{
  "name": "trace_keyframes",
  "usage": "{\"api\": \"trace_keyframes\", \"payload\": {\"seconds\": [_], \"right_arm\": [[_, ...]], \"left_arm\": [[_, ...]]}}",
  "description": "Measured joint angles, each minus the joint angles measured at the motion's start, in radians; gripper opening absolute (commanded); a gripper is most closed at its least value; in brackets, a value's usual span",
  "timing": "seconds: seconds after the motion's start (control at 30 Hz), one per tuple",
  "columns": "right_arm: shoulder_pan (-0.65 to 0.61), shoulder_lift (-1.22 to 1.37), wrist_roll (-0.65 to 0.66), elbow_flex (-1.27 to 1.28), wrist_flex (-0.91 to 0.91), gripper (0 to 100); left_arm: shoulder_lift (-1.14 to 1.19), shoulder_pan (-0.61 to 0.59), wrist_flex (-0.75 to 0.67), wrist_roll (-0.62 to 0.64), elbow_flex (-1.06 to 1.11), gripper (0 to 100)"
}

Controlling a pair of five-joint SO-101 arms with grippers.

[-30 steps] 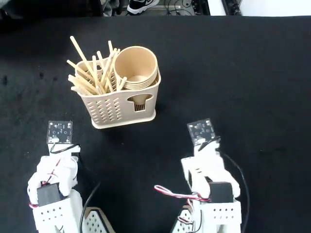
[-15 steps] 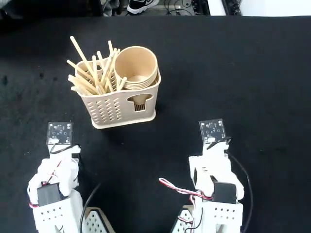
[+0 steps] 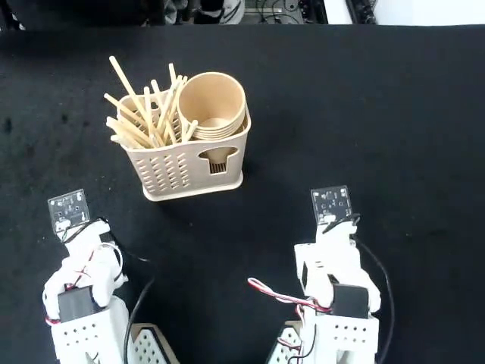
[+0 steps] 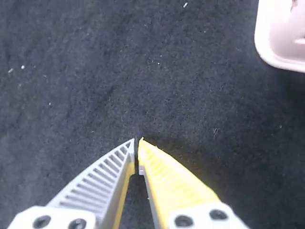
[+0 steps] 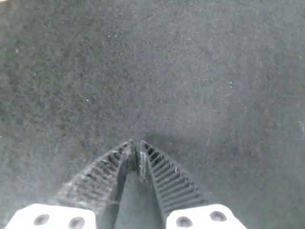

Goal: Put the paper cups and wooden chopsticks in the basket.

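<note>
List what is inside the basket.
The basket holds wooden chopsticks on one side and a stack of paper cups on the other. Its walls hide the chopsticks' lower ends and the cup count.

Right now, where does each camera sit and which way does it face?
High view: fixed above, looking down on basket, left arm, right arm.
Left wrist view: on left arm, facing the table past shut left fingers.
Right wrist view: on right arm, facing table past shut right fingers.
Shared: high and left wrist views both show the basket.
</note>
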Motion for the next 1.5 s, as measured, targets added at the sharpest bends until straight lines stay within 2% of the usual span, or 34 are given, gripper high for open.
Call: {"api": "trace_keyframes", "payload": {"seconds": [1.5], "right_arm": [[0.0,0.0,0.0,0.0,0.0,2.1]], "left_arm": [[0.0,0.0,0.0,0.018,0.0,3]]}}
